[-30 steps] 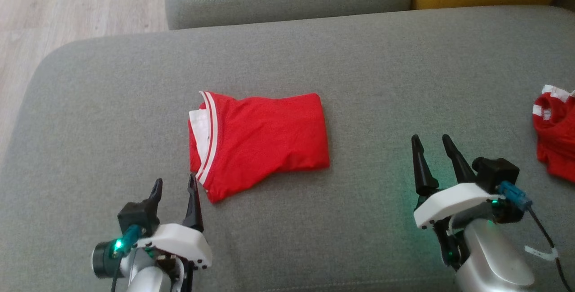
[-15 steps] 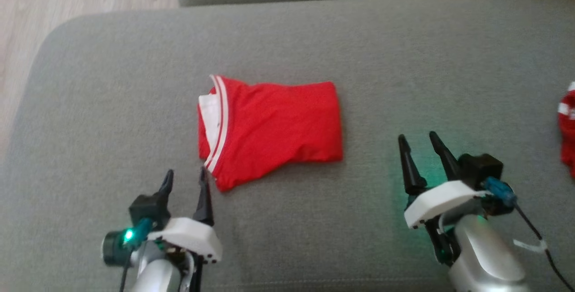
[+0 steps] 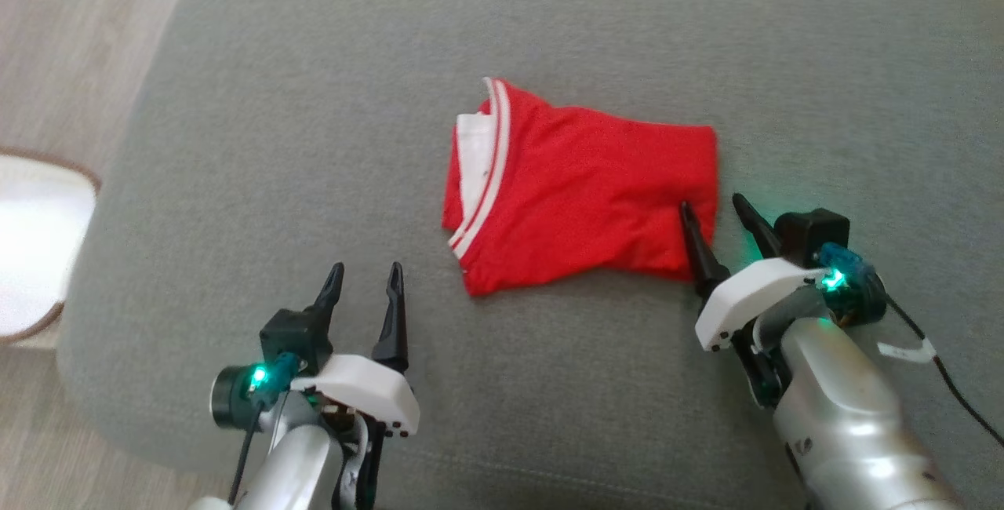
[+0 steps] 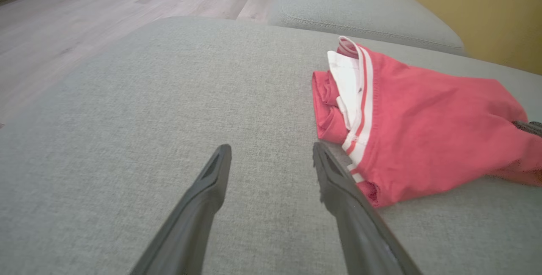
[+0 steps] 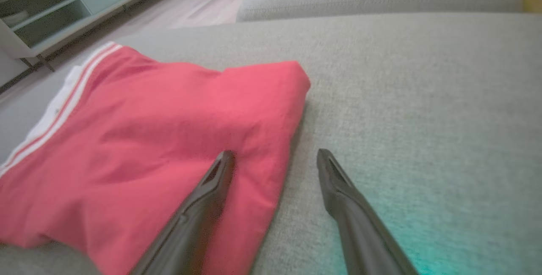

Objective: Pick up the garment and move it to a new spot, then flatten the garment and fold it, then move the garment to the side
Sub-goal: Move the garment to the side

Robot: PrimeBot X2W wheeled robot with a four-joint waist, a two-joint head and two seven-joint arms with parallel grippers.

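The red jersey garment with white striped trim (image 3: 580, 188) lies folded into a compact rectangle near the middle of the grey woven sofa cushion (image 3: 314, 102), its striped edge turned to the robot's left and a white inner layer showing there. Folding looks finished, so the step in hand is probably the last one, shifting the bundle aside.

The right tool (image 3: 711, 202) stands wide open at the garment's right edge. In the right wrist view (image 5: 275, 152) one finger hangs over red cloth (image 5: 169, 118) and the other over bare cushion, so the jaws straddle that edge, a sensible stance for pinching all layers at once. Whether the finger touches the cloth cannot be told.

The left tool (image 3: 366, 268) is also spread wide and holds nothing. It sits near the garment's near-left corner, and in its own view (image 4: 272, 147) its right finger is just beside the striped hem (image 4: 360, 139), likely placed to grip the opposite end so the fold does not spill open when lifted
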